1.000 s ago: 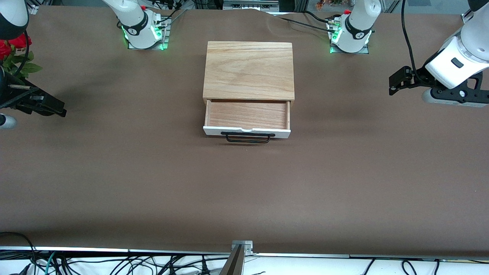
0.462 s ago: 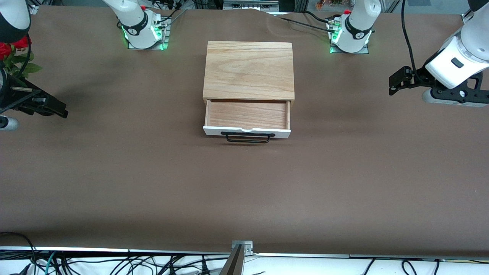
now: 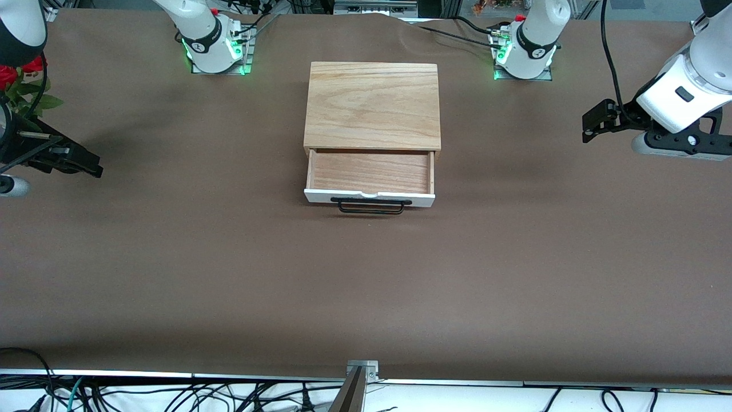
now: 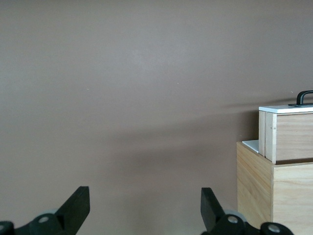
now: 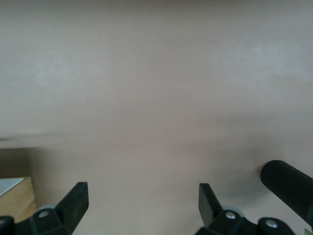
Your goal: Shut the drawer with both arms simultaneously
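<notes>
- Compared with a second ago, the right gripper (image 3: 86,167) is sitting in almost the same place; the left gripper (image 3: 592,123) is showing no change over that time.
- The drawer (image 3: 369,177) is standing pulled out of the oak-coloured box (image 3: 373,106), just as it was a second ago, with its white front panel (image 3: 320,197) and black bar handle (image 3: 370,206) facing the front camera.
- The box is sitting midway between the two green-lit bases, near the robots' edge of the table.
- The right gripper is hovering over the table at the right arm's end, well apart from the drawer, its fingers (image 5: 73,200) spread wide with nothing between them.
- The left gripper is hanging over the table at the left arm's end, also well apart from the drawer, its fingers (image 4: 76,205) parted and holding nothing.
- The left wrist view is showing the drawer's side wall (image 4: 288,134) sticking out of the box, which the front view is showing only from above.
- The right wrist view is catching just a corner of the box (image 5: 17,198) and a black ribbed cylinder (image 5: 288,188).
- Red flowers (image 3: 14,71) are appearing only in the front view, at the right arm's end.
- No readable writing is appearing in any view.
</notes>
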Tool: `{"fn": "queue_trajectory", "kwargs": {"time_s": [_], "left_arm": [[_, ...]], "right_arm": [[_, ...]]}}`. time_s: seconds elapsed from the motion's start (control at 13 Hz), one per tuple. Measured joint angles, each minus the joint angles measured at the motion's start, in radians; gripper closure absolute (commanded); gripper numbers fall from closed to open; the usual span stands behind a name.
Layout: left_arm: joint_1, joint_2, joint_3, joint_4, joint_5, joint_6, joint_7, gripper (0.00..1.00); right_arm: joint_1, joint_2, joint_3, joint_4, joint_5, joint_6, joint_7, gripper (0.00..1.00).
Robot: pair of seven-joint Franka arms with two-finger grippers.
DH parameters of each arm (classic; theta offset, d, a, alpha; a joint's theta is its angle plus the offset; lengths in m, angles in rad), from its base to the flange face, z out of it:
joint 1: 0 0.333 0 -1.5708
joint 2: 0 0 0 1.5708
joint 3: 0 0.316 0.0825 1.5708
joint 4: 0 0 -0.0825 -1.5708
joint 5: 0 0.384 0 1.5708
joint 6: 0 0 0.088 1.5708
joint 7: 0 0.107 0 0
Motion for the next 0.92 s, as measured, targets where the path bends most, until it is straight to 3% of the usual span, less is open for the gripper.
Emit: {"fn": "queue_trajectory", "kwargs": {"time_s": [0.69,0.92], "left_arm": [[0.001,0.000,0.000,0.000,0.000,0.000,0.000,0.00],[0.001,0.000,0.001,0.000,0.000,0.000,0.000,0.00]], "right_arm": [[0.008,0.007,0.005,0.000,0.008,0.000,0.001,0.00],[0.014,0.027,0.009,0.000,0.097,0.007,0.002,0.00]]}}
